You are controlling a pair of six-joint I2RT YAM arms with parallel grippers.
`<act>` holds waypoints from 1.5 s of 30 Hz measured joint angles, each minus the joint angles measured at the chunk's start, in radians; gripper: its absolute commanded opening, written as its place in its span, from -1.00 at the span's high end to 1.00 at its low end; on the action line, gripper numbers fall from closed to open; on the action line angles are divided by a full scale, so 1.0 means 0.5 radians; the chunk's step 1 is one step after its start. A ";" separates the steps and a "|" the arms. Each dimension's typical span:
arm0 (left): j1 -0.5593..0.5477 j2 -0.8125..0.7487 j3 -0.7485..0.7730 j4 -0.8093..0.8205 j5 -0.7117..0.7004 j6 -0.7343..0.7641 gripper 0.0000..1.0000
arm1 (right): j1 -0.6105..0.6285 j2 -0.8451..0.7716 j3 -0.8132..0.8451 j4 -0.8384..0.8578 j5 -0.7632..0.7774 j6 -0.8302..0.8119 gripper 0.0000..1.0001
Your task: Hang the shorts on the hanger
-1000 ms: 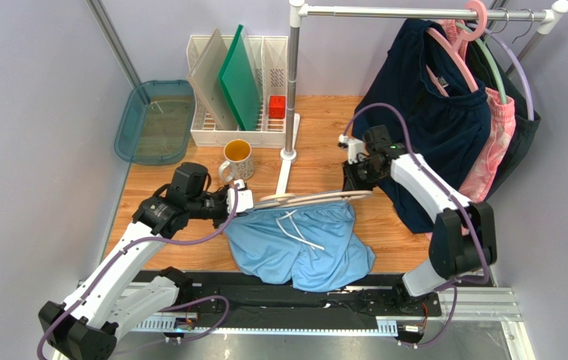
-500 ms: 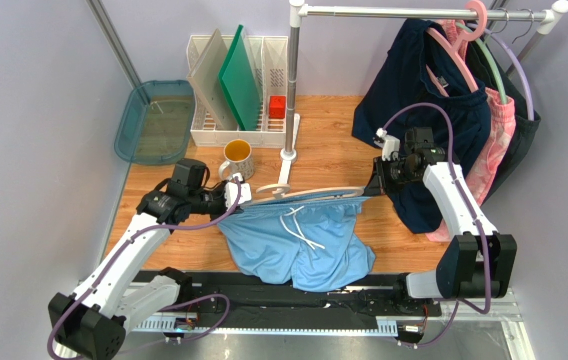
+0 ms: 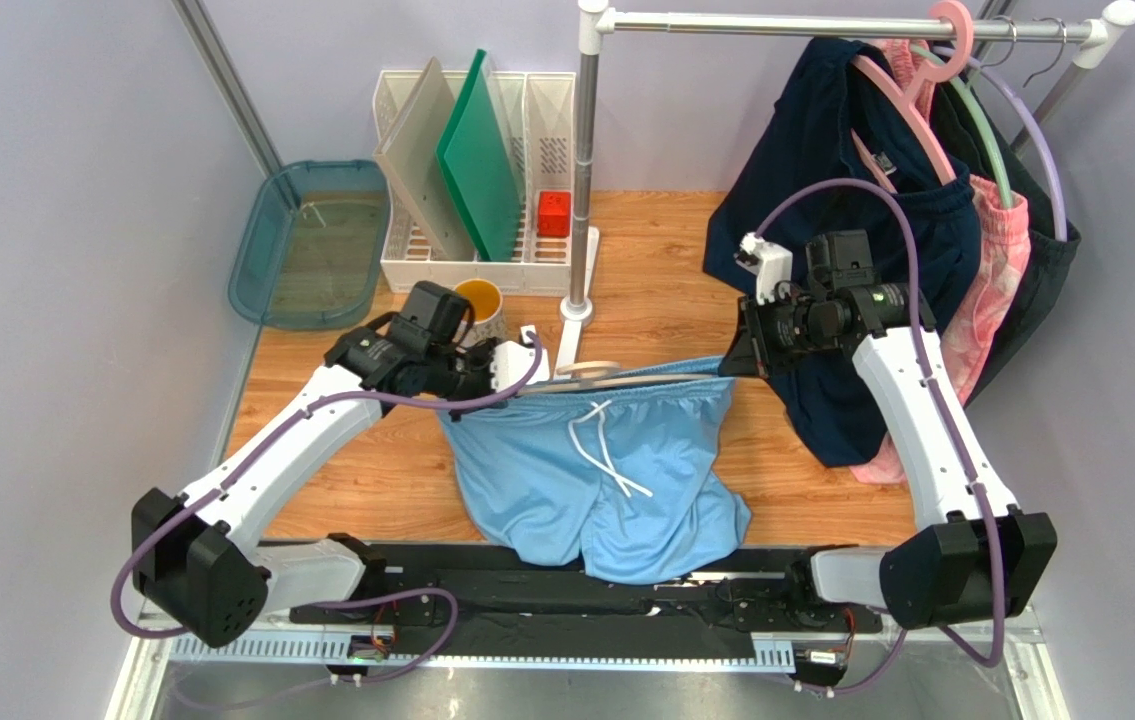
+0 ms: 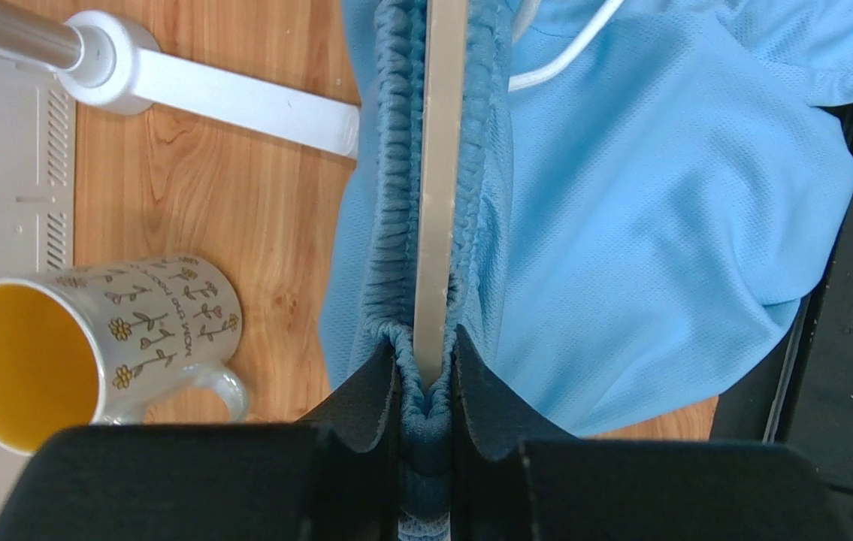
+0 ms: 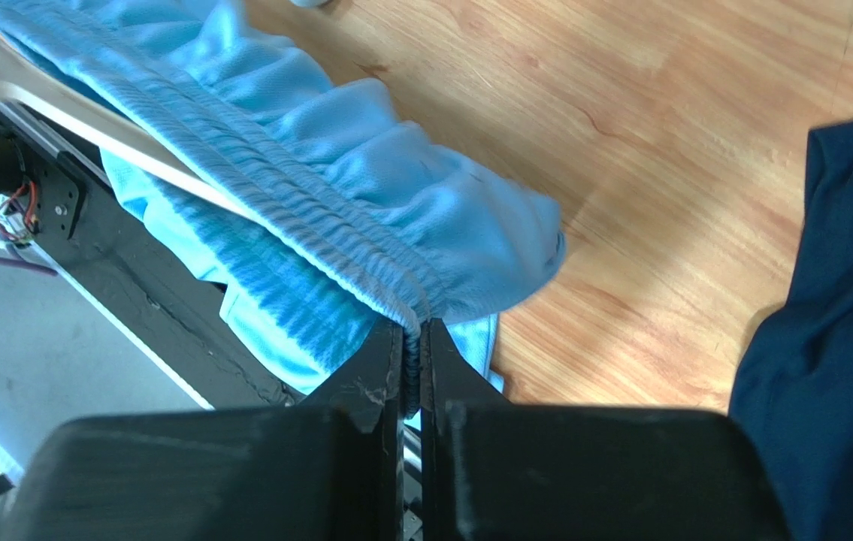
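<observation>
With the left tool [image 4: 426, 370] pinched tight on one end of the gathered elastic waistband of the light sky-blue soft fabric shorts [image 3: 603, 480], and on the tip of the thin pale cream clothes hanger [image 4: 440, 169] caught in the same bite, treat this as the stretching step. Across the waistband, note the right tool [image 5: 413, 333] closed fully on the other waistband end, with the hanger arm running along the elastic just ahead of its tips. Find the shorts spanned between the two tools, waistband raised, legs trailing below both tools over the wooden counter [image 3: 363, 473] and its dark near edge.

To do it well:

- Draw the tools apart only enough to flatten the elastic along the hanger bar. Beyond that, risk pulling the fabric out of the right tool.
- Hold both tools at equal height, so as not to tilt the hanger.
- Check for the hanger shoulder really inside the waistband at the right tool. Cannot tell this surely from the wrist view.
- Mind the flower-printed ceramic mug [image 4: 92, 338] near the left tool, off to one side, and the dark navy hanging garment [image 5: 837, 282] close beyond the right tool.
- Lift straight up before any travel toward them.
- Release nothing before seeing the waistband grip the hanger by itself.
</observation>
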 measured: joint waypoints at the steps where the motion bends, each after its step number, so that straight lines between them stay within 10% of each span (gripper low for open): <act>1: -0.047 0.021 0.034 -0.012 -0.034 -0.017 1.00 | 0.023 0.000 0.014 -0.005 0.008 0.001 0.97; 5: -0.213 0.116 0.159 -0.086 -0.150 -0.108 1.00 | 0.134 0.005 0.105 -0.053 0.069 0.005 -0.01; 9: -0.227 0.166 0.209 -0.186 -0.226 -0.192 1.00 | 0.162 0.008 0.183 -0.130 0.104 -0.040 -0.54; 20: -0.218 0.114 0.346 -0.416 -0.056 -0.284 1.00 | 0.192 -0.340 0.144 -0.086 -0.246 -0.446 -0.43; 27: -0.218 0.094 0.567 -0.549 0.101 -0.287 1.00 | 0.629 -0.669 -0.031 0.343 -0.449 -0.602 -0.36; 45: -0.218 -0.024 0.665 -0.697 0.214 -0.250 1.00 | 0.893 -0.711 -0.186 0.237 0.125 -1.180 -0.09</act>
